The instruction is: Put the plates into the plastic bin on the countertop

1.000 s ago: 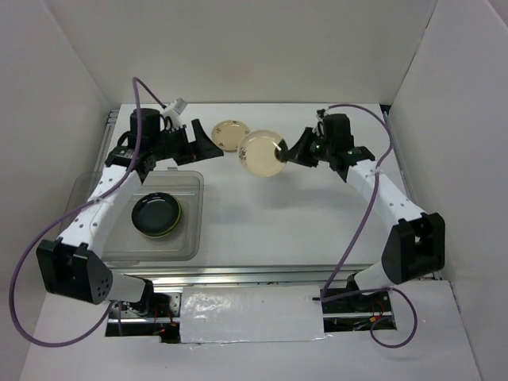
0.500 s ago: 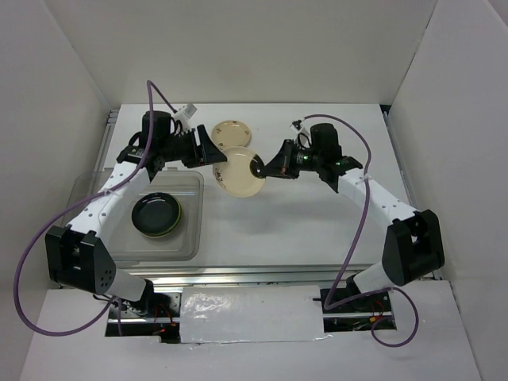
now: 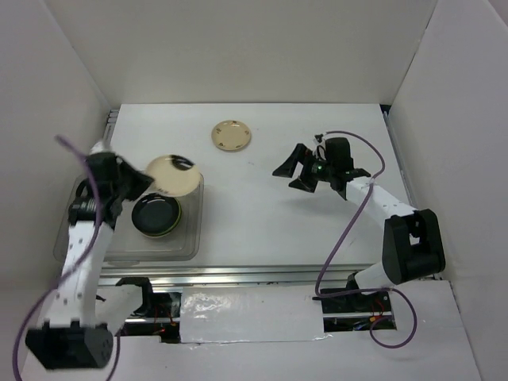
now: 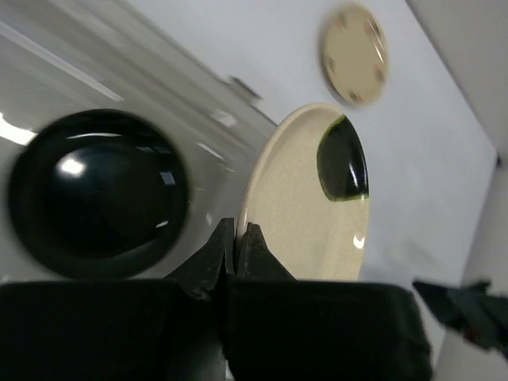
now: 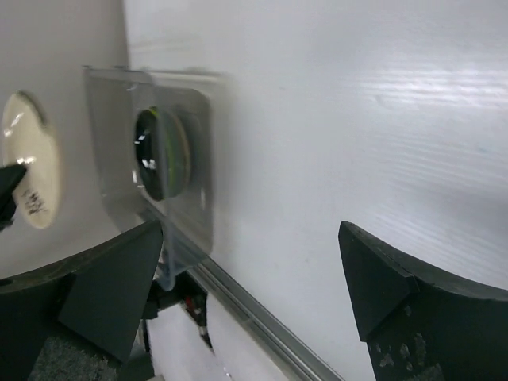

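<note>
My left gripper point(image 3: 151, 176) is shut on the rim of a cream plate point(image 3: 173, 175) with a dark mark and holds it tilted over the far right corner of the plastic bin point(image 3: 119, 248). In the left wrist view the jaws point(image 4: 236, 235) pinch that plate's edge point(image 4: 305, 214). Inside the bin a glossy black plate point(image 3: 155, 214) rests on a lime green one. A second cream plate point(image 3: 231, 134) lies flat on the countertop point(image 3: 262, 222) at the back. My right gripper point(image 3: 287, 176) hangs open and empty right of centre, its fingers wide apart in the right wrist view point(image 5: 250, 238).
White walls enclose the countertop on three sides. A metal rail point(image 3: 262, 274) runs along the near edge. The right wrist view shows the bin point(image 5: 119, 119) with its stacked plates point(image 5: 163, 155) and the held plate point(image 5: 32, 171) far off to the left.
The right gripper opened, let go of the cream plate and drew back right. The left gripper shut on that plate and swung it left to above the bin.
</note>
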Robot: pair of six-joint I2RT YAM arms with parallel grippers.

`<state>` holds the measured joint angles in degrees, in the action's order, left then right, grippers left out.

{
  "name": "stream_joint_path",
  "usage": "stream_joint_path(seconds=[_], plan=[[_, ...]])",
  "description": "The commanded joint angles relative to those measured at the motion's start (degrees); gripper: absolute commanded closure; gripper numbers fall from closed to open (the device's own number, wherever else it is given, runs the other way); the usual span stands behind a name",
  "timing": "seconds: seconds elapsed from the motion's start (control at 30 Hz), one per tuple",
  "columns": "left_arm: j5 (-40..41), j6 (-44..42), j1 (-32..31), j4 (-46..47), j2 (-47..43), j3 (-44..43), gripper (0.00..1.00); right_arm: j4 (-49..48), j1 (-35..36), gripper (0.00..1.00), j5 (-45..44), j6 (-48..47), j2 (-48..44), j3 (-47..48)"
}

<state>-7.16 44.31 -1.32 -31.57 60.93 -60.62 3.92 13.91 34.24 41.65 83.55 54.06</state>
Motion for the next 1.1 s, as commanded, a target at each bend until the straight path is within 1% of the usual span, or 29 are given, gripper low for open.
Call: stream_joint_path(seconds=[0.0,0.03,0.1,0.23,0.33,0.47,0.5,0.57,0.6,0.63,0.7,0.8,0.87,0.9,0.93,0.97,1.0,1.03,1.07], plan=[[18.4,10.7,6.32,-5.6,-14.23,7.08,1.0,0.03,-1.08,0.0,-1.81,-3.24,-0.93,-2.73],[19.02,11.31,8.86,-6.48,-16.08,9.97,1.0,-0.84,-1.25,0.0,-1.81,-3.41,-0.76,-3.69],[19.64,11.41,10.72,-6.66,-18.65,12.09,1.0,-2.25,-1.95,0.0,-0.05,-3.24,-0.84,-4.75],[16.57,9.92,14.06,-4.03,-16.99,16.4,1.0,-3.66,-2.31,0.0,1.88,-2.45,-0.4,-5.72],[14.45,8.16,14.85,-1.65,-14.7,17.55,1.0,-3.66,-2.14,0.0,2.59,-2.54,-0.75,-5.81],[16.03,7.46,14.95,-4.1,-14.08,16.5,1.0,-3.57,-2.22,0.0,2.15,-3.15,-1.2,-5.46],[16.21,7.19,14.95,-4.46,-14.34,16.41,0.97,-3.48,-2.4,0.0,2.23,-3.24,-0.93,-5.37],[16.13,6.4,14.95,-4.9,-15.65,16.15,0.63,-3.48,-2.22,0.0,2.24,-3.24,0.11,-4.67],[16.04,5.88,14.95,-5.69,-16.36,15.63,0.03,-3.66,-1.79,0.0,1.97,-3.07,1.17,-4.23],[16.3,5.78,14.95,-6.65,-16.63,15.1,0.01,-3.66,-1.7,0.0,1.71,-2.89,1.96,-3.88],[17.09,5.26,14.95,-9.89,-16.89,13.43,0.01,-3.66,-1.08,0.0,1.27,-2.36,4.33,-2.05],[18.75,3.76,14.95,-13.5,-17.77,10.8,0.01,-7.52,0.06,0.0,-0.05,0.79,10.48,1.38],[18.68,2.54,14.95,-14.65,-19.26,9.82,0.01,-11.82,1.11,0.0,-1.71,5.44,15.66,2.88],[17.8,1.14,14.95,-14.66,-19.88,9.21,0.01,-13.83,1.55,0.0,-2.07,7.11,17.42,4.8],[16.23,0.34,14.86,-14.14,-21.36,9.03,0.01,-16.99,1.99,0.0,-2.68,10.61,21.61,6.13],[11.86,-0.62,14.77,-13.26,-22.16,9.12,0.01,-18.24,2.61,0.0,-4.25,12.39,24.01,7.53],[9.55,-2.63,14.6,-11.95,-22.86,9.38,0.01,-19.73,3.39,0.0,-5.14,13.88,26.12,11.29],[7.7,-3.35,14.42,-10.98,-23.48,9.29,0.01,-19.92,3.58,0.0,-6.02,17.29,30.58,13.42],[4.47,-4.14,14.42,-10.79,-23.57,8.86,0.01,-20.35,3.75,0.0,-7.24,18.81,32.8,15.18]])
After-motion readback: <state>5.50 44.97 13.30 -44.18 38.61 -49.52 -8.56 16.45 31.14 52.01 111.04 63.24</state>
